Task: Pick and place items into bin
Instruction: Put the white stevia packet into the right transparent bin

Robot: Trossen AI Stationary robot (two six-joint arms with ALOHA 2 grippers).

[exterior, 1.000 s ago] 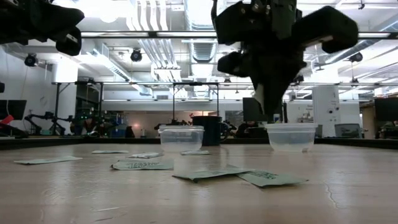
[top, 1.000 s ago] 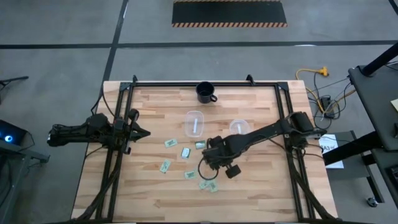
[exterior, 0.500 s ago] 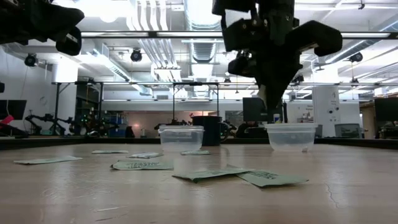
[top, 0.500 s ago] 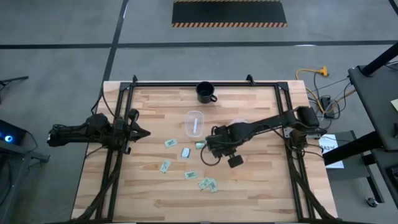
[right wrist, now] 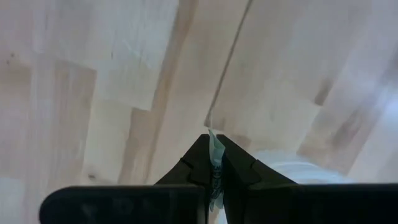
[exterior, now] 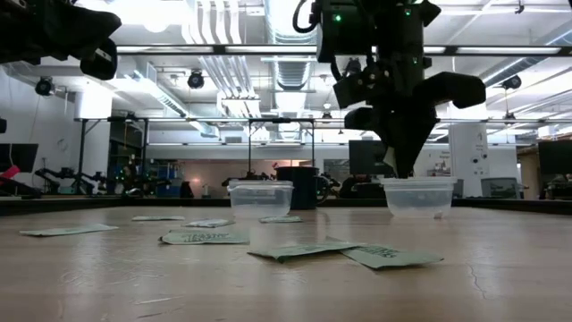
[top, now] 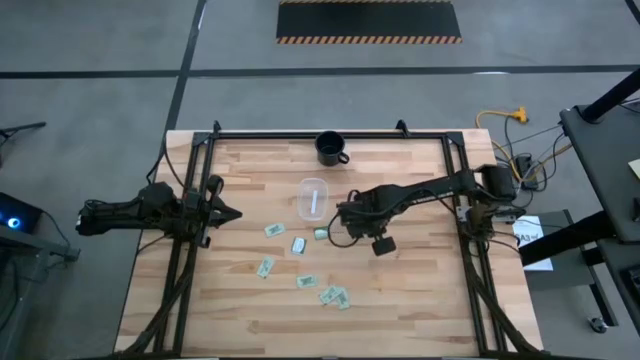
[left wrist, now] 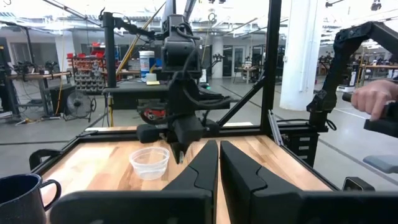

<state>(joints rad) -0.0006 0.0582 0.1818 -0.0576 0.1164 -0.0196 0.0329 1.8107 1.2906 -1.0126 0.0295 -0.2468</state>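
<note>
Our right wrist view and low view show packet [right wrist: 215,155] pinched in right gripper [right wrist: 213,163]; overhead hides it. Left gripper [left wrist: 218,163] clenched, empty.

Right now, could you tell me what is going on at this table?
The right gripper has its fingers shut on a small pale green and white packet and hangs above the wooden table, near a clear plastic cup. The left gripper waits shut at the table's left edge. More packets lie loose on the wood.
</note>
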